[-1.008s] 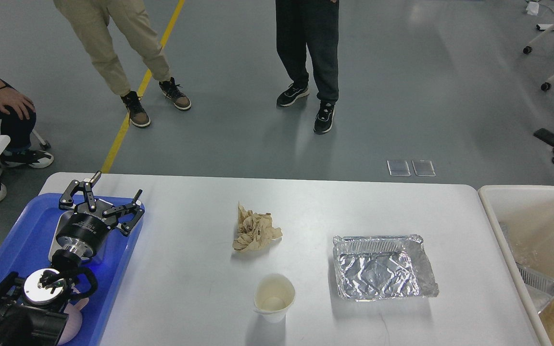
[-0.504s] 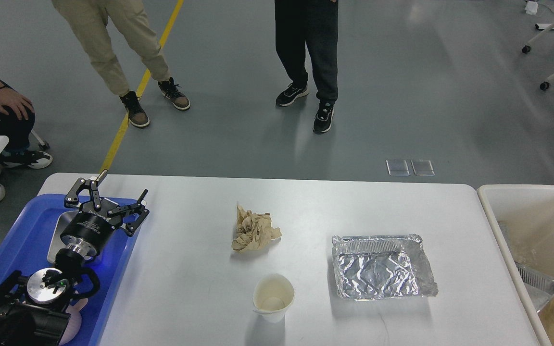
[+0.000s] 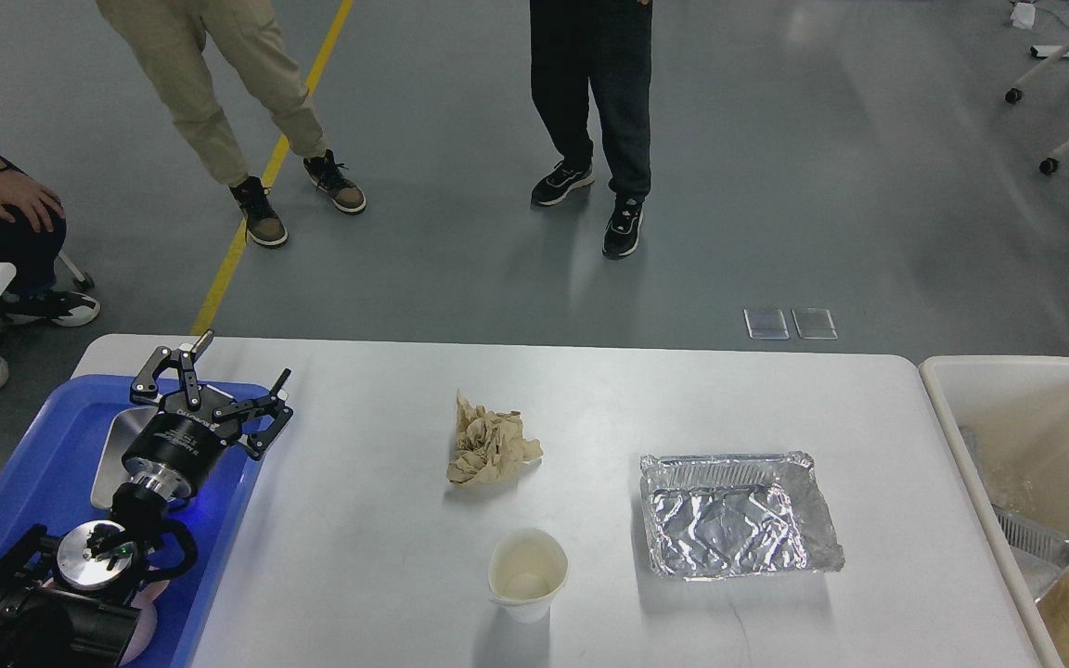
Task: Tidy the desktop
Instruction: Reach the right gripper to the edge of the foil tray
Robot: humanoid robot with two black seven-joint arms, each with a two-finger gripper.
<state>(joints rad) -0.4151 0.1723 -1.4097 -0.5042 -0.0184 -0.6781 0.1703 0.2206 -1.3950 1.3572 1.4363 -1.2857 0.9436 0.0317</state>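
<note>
The left gripper [image 3: 236, 371] is wide open, holding nothing, seemingly above the blue tray [image 3: 38, 464] at the table's [image 3: 609, 390] left edge.

Our desk [image 3: 386, 575]: plain white, no pattern. Blue plastic tray [image 3: 43, 464] at its left edge, saturated solid blue. Our left claw [image 3: 236, 378]: matte black, small white lettering on its body, silver collar behind. Crumpled tan paper wad [image 3: 490, 447], creased in darker brown shadow. Off-white paper cup [image 3: 527, 573], cream inside. Crinkled silver foil tray [image 3: 737, 515], mirror-bright wrinkles. Cream-coloured plastic bin [image 3: 980, 417]. Grey floor [image 3: 776, 186] crossed by a yellow stripe [image 3: 265, 176].
</note>
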